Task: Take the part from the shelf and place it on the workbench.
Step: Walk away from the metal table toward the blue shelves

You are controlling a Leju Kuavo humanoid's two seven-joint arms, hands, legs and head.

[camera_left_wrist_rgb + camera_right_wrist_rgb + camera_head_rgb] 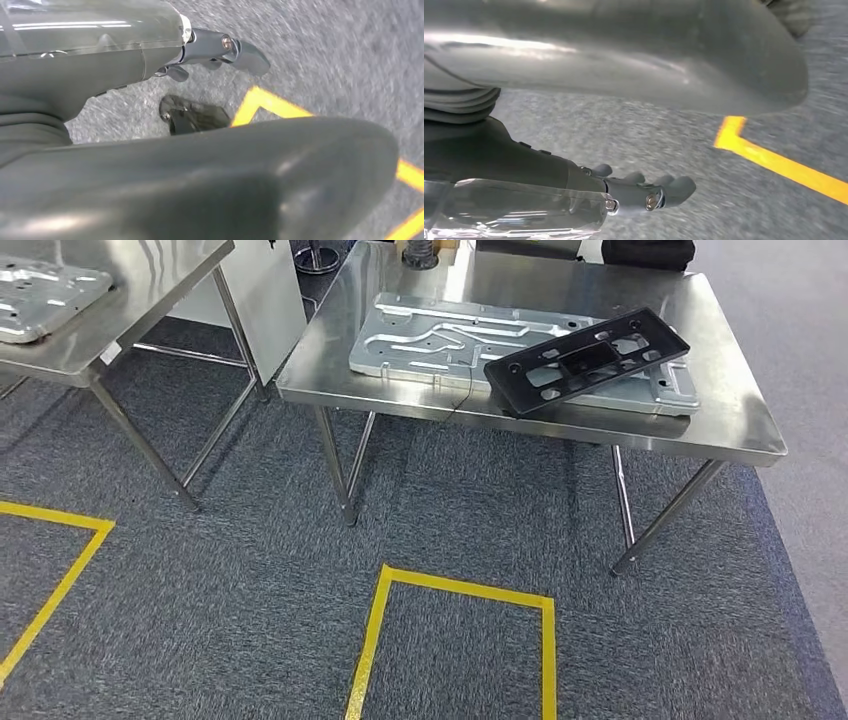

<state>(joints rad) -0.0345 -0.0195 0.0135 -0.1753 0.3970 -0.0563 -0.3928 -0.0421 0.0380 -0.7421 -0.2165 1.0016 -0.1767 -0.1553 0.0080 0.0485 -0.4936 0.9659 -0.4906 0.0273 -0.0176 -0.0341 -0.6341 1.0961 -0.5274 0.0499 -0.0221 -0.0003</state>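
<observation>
A black flat part [588, 358] with several cut-outs lies tilted on the steel workbench [735, 410], resting across the right end of a silver stamped plate [430, 340]. My left hand [200, 175] hangs over the grey carpet, its dark fingers [240, 52] stretched out with nothing in them. My right hand [634, 65] hangs the same way above the carpet, and its fingers [664, 192] hold nothing. Neither hand is near the black part.
A second steel table [150, 285] at the left carries another silver plate [40, 295]. A white cabinet [265, 295] stands between the tables. Yellow tape [455, 590] marks squares on the carpet before the workbench. A black bag [648, 252] sits at its far edge.
</observation>
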